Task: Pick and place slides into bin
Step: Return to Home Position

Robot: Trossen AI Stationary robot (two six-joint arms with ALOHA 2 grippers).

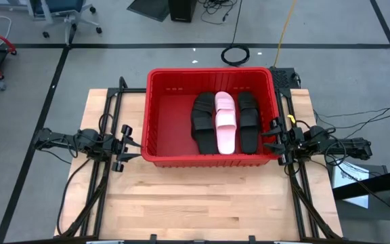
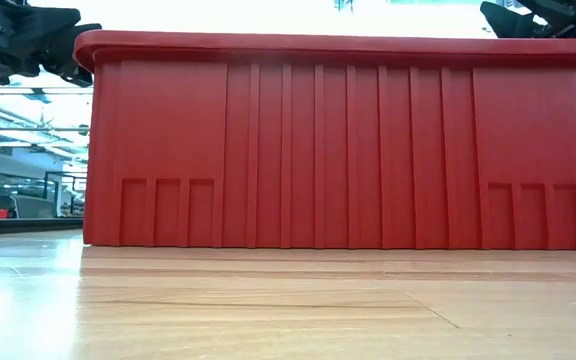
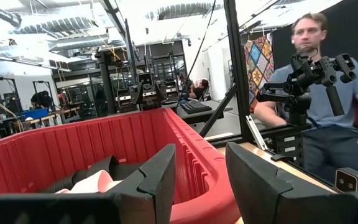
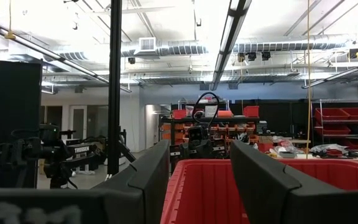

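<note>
The red bin [image 1: 156, 115] stands at the middle of the table's far half. Several slides lie flat on its floor side by side: black ones [image 1: 203, 122], pale pink ones [image 1: 225, 122] and black ones [image 1: 248, 120]. My left gripper [image 1: 133, 144] is open and empty, level, just outside the bin's left wall near its near-left corner [image 3: 210, 180]. My right gripper [image 1: 273, 135] is open and empty, level, its fingertips over the bin's right wall [image 4: 204, 186]. In the left wrist view a pink slide [image 3: 95, 182] and black slides [image 3: 107, 167] show inside the bin.
Bare wooden tabletop [image 1: 202, 203] lies between the bin and the near edge. Dark frame rails [image 1: 103, 183] run along the table's left and right sides. A person [image 3: 328, 106] sits beyond the table's near side, toward the right.
</note>
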